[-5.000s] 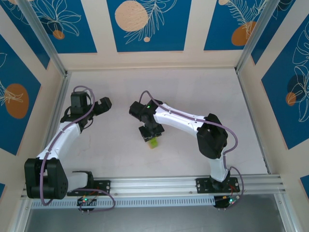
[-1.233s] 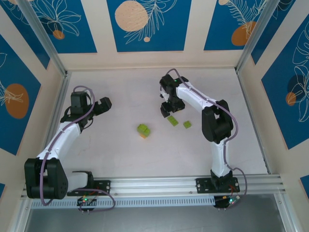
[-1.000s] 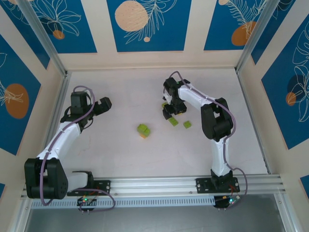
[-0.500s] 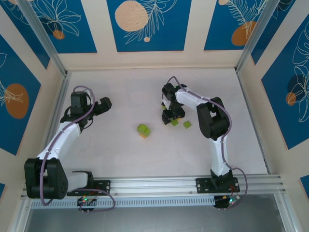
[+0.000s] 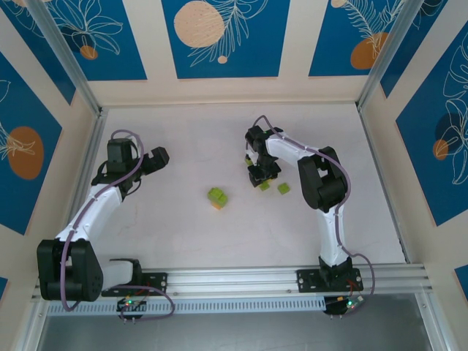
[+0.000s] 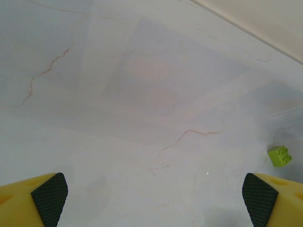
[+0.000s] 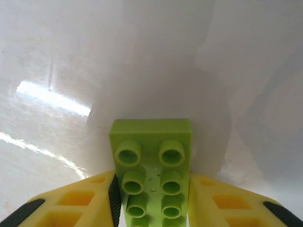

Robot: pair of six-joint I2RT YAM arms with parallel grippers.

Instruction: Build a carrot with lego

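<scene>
The carrot (image 5: pixel 216 197), a small lime-green cluster with an orange brick at its near end, lies alone mid-table. My right gripper (image 5: pixel 258 175) is down at the table behind and to the right of it. In the right wrist view my right gripper (image 7: pixel 151 203) is shut on a lime-green rectangular lego brick (image 7: pixel 151 156), studs up, its far end sticking out past the yellow fingers (image 7: pixel 208 198). That brick's green end (image 5: pixel 265 186) shows at the gripper's tip from above. My left gripper (image 5: pixel 157 157) hangs far left; in the left wrist view it (image 6: pixel 154 208) is open with nothing between its fingers.
A loose green square brick (image 5: pixel 283 188) lies just right of the right gripper, and a smaller green piece (image 5: pixel 248 159) lies behind it. The left wrist view shows one small green brick (image 6: pixel 279 155) far right on the white table (image 6: pixel 142 94). Walls enclose three sides.
The right arm left the carrot mid-table and swung to the back right. Over the last second it came down over the loose bricks, onto the rectangular one. The left arm is unchanged.
</scene>
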